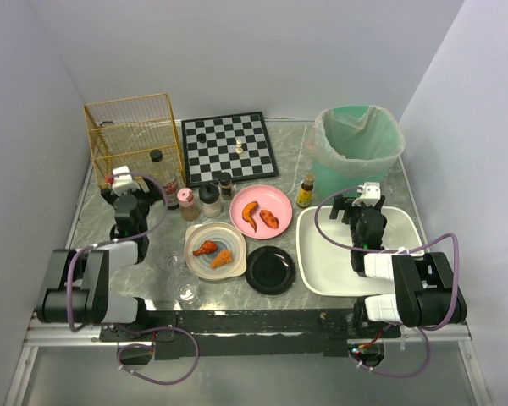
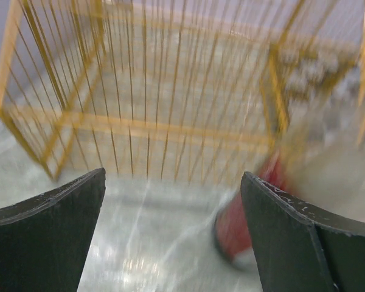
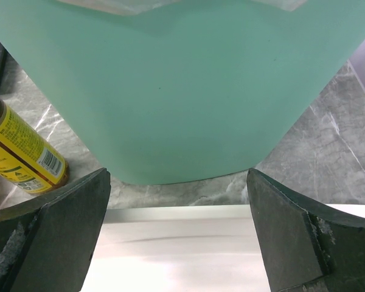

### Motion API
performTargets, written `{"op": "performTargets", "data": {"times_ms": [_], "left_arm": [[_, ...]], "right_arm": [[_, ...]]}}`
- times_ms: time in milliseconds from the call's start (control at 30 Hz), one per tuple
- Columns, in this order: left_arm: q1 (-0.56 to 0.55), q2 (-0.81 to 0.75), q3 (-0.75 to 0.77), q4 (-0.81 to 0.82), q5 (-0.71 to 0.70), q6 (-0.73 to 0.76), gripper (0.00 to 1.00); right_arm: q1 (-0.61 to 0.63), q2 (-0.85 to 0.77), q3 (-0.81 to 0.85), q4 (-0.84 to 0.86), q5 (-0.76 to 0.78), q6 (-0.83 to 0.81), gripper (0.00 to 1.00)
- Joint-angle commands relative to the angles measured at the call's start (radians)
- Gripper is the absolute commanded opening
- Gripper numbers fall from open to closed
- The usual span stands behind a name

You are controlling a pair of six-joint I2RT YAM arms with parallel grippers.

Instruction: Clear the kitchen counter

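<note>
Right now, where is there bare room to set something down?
A bare strip of the kitchen counter lies between the chessboard and the green bin. The white tray is empty, though the right arm hangs over it. Crowded: the middle, where jars, the pink plate, the beige plate, the black plate and two glasses sit close together.

three plates [image 1: 261,198], four fried pieces [image 1: 251,215], one bin [image 1: 356,165], one cage [image 1: 131,127]

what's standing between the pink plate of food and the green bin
The small yellow-labelled bottle stands on the counter between the pink plate and the green bin, close to the bin's side. Nothing else visible is on that line.
</note>
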Motion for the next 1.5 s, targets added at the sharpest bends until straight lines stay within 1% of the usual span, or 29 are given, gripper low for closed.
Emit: {"op": "performTargets", "data": {"times_ms": [0,67,100,167,200,300,400,500,600,833,933,1000,1067,1167,1267,1467], "left_arm": [[-0.002,-0.104,0.086,-0.152,-0.078,-0.061,0.97],[-0.002,-0.140,0.084,-0.153,-0.080,-0.085,0.97],[-0.002,-0.157,0.090,-0.169,-0.080,-0.100,0.97],[-0.004,-0.191,0.118,-0.251,-0.088,-0.137,0.97],[-0.004,-0.206,0.130,-0.312,-0.085,-0.166,0.97],[-0.016,-0.239,0.146,-0.385,-0.097,-0.209,0.97],[-0.033,-0.269,0.179,-0.513,-0.127,-0.284,0.97],[-0.045,-0.297,0.236,-0.685,-0.148,-0.338,0.97],[-0.074,-0.323,0.271,-0.770,-0.170,-0.355,0.97],[-0.087,-0.476,0.270,-0.882,-0.121,-0.418,0.97],[-0.088,-0.551,0.258,-0.922,-0.076,-0.433,0.97],[-0.088,-0.600,0.258,-0.954,-0.051,-0.447,0.97],[-0.088,-0.639,0.270,-1.027,-0.040,-0.464,0.97],[-0.088,-0.673,0.307,-1.123,-0.022,-0.490,0.97],[-0.088,-0.690,0.350,-1.213,0.009,-0.516,0.97],[-0.088,-0.720,0.426,-1.333,0.046,-0.470,0.97]], "right_arm": [[-0.006,-0.024,0.044,-0.008,0.029,0.018,1.00],[-0.004,-0.055,0.071,-0.066,0.053,0.027,1.00],[-0.004,-0.066,0.090,-0.127,0.064,0.027,1.00],[-0.006,-0.093,0.122,-0.215,0.083,0.033,1.00],[-0.004,-0.108,0.128,-0.235,0.087,0.033,1.00],[-0.004,-0.141,0.121,-0.250,0.090,0.036,1.00],[-0.001,-0.176,0.143,-0.327,0.106,0.081,1.00],[-0.001,-0.222,0.191,-0.460,0.129,0.141,1.00],[-0.001,-0.257,0.248,-0.595,0.135,0.177,1.00],[-0.001,-0.389,0.258,-0.698,0.138,0.291,1.00],[-0.001,-0.411,0.288,-0.791,0.124,0.340,1.00],[-0.001,-0.412,0.318,-0.885,0.124,0.392,1.00],[-0.001,-0.408,0.353,-0.959,0.118,0.427,1.00],[-0.001,-0.400,0.393,-1.068,0.124,0.469,1.00],[-0.001,-0.403,0.415,-1.123,0.103,0.486,1.00],[-0.001,-0.411,0.447,-1.192,0.054,0.495,1.00]]}}
